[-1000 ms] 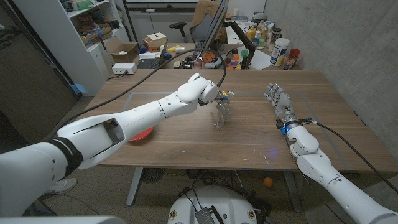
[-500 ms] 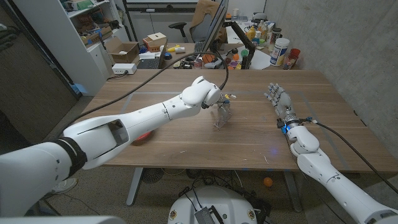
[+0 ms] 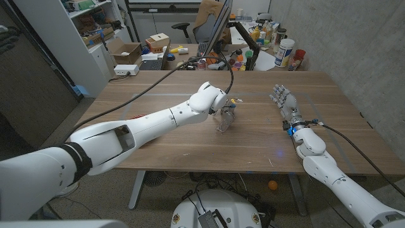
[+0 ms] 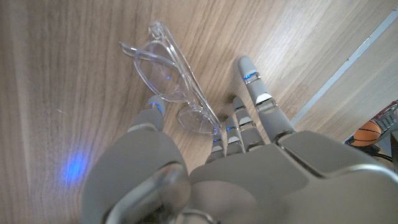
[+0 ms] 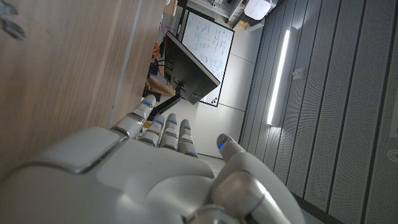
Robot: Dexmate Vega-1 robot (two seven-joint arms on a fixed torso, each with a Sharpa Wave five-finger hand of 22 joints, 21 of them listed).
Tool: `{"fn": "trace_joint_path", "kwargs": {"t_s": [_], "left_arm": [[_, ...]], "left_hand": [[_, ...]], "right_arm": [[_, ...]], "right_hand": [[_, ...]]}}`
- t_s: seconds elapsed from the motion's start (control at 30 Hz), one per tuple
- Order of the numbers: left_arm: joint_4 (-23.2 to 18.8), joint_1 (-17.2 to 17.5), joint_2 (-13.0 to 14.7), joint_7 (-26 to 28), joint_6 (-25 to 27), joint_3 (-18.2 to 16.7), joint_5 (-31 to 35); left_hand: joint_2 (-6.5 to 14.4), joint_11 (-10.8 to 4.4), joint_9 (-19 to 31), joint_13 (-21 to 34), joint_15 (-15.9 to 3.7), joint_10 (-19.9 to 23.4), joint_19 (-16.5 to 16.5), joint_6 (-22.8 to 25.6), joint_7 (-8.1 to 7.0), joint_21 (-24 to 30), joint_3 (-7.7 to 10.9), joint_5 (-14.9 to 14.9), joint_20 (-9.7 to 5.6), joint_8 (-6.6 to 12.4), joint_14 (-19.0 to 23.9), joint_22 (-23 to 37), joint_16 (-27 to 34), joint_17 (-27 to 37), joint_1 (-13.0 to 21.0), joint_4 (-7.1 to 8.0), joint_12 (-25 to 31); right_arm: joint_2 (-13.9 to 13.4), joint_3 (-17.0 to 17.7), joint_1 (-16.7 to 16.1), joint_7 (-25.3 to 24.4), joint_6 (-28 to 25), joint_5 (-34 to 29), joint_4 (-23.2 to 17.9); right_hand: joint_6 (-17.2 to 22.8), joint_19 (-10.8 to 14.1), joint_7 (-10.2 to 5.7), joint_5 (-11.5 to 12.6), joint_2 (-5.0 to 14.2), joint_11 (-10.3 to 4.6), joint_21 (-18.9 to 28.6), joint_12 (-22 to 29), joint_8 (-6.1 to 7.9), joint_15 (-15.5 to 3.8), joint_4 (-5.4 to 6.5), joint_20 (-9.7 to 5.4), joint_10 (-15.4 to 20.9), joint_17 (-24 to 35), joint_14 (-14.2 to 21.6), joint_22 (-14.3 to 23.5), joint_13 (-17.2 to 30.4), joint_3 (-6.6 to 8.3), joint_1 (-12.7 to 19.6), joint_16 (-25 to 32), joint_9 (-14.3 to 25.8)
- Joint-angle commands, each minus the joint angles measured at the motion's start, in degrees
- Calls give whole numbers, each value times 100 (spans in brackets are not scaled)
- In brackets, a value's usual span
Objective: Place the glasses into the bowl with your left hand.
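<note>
Clear-framed glasses [image 3: 224, 119] lie on the wooden table [image 3: 190, 142] near its middle. My left hand [image 3: 216, 99] is right over them, reaching in from the left. In the left wrist view the glasses [image 4: 168, 74] lie between the thumb and the spread fingers [image 4: 255, 93]; the thumb tip sits by one lens, and the hand [image 4: 236, 174] has no clear grip on them. My left forearm [image 3: 145, 123] covers the spot where the red bowl stood. My right hand [image 3: 284, 102] stands at the right of the table with straight fingers, holding nothing, and shows as the right hand [image 5: 155, 168] in its wrist view.
Beyond the table's far edge is a cluttered desk with bottles, a white canister [image 3: 285, 52], a monitor arm and cardboard boxes [image 3: 157, 43]. A shelf unit [image 3: 88, 31] stands at the back left. Thin tape lines mark the tabletop.
My left arm has pushed further right and down onto the glasses. Its forearm now hides the red bowl, which showed at the left before. The right hand has not moved.
</note>
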Motion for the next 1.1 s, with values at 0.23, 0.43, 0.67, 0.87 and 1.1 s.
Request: {"fn": "trace_joint_path", "kwargs": {"t_s": [0.23, 0.43, 0.67, 0.87, 1.1], "left_arm": [[-67, 448, -108, 1155, 831, -69, 201], [-131, 558, -55, 1542, 931, -105, 214], [-192, 650, -7, 1890, 968, -159, 190], [-243, 666, 36, 1961, 1002, -177, 176], [-304, 650, 74, 1970, 1023, -185, 197]], "left_hand": [[666, -94, 0, -103, -1104, 1689, 1512, 1309, 731, 546, 624, -99, -1028, 234, 2180, 42, 268, -8, 1765, -124, 652], [574, -390, -8, -263, -1316, 3074, 1929, 2467, 769, 1052, 772, -192, -1179, 546, 3383, 101, 426, 60, 2838, -130, 667], [636, -624, 42, -230, -1311, 4135, 2195, 3629, 764, 1542, 622, -198, -1164, 871, 4048, 104, 487, 32, 3291, -49, 708], [655, -676, 50, -234, -1312, 4299, 2206, 3798, 749, 1607, 606, -198, -1173, 906, 4130, 101, 477, 22, 3325, -46, 709], [650, -734, 54, -234, -1313, 4308, 2204, 3815, 746, 1645, 590, -199, -1181, 889, 4186, 101, 478, 21, 3351, -53, 677]], "right_arm": [[-4, 17, 82, 115, 18, 56, 144], [11, 10, 111, 118, 14, 57, 184], [31, -18, 174, 126, -12, 40, 238], [43, -46, 216, 116, -39, 15, 255], [35, -62, 232, 88, -66, -13, 219]], "right_hand": [[63, 59, -7, 49, 373, -15, 13, 15, 24, 17, 0, -307, 38, 16, 54, 32, 33, 43, -30, -11, 12], [63, 60, -11, 49, 375, -22, 12, 16, 23, 20, -2, -306, 42, 16, 56, 32, 33, 46, -28, -11, 12], [65, 62, -13, 50, 376, -30, 12, 17, 23, 23, -4, -302, 48, 15, 63, 31, 33, 49, -24, -10, 12], [65, 64, -10, 50, 375, -20, 12, 17, 22, 24, -6, -298, 50, 14, 60, 31, 33, 50, -22, -12, 12], [65, 64, -9, 49, 373, -14, 12, 15, 21, 24, -7, -299, 50, 14, 58, 31, 33, 51, -21, -14, 12]]}}
